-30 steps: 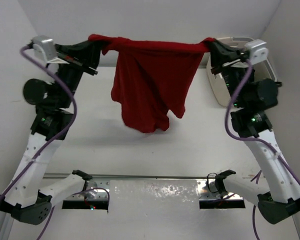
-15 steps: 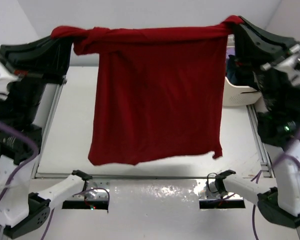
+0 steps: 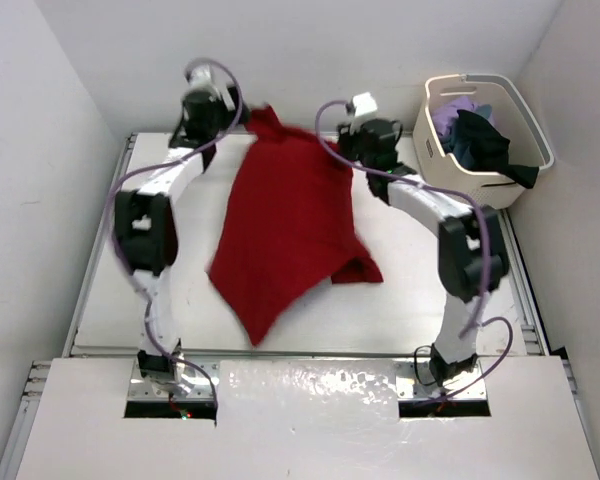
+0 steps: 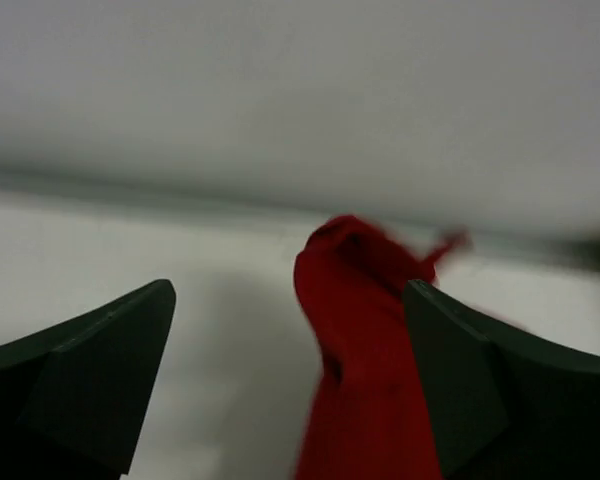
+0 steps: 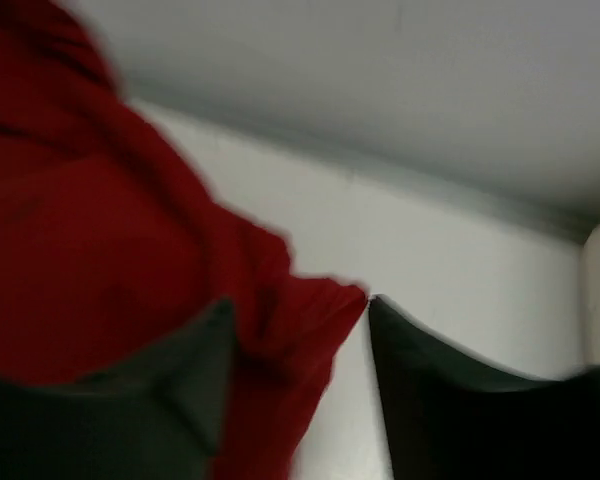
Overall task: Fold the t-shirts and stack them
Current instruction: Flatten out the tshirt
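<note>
Well, the red t-shirt (image 3: 285,230) lies spread on the table (image 3: 420,290), its far edge up by both hands; the left gripper (image 4: 288,292) stands wide apart, a red corner loose between its fingers; the right gripper (image 5: 300,305) stands parted too, hem between, unpinched.

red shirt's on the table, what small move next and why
Probably lift both grippers off the far edge. The red t-shirt lies spread but skewed on the table; the left gripper stands wide open and the right gripper has jaws apart, cloth loose between them, so nothing looks gripped.
</note>
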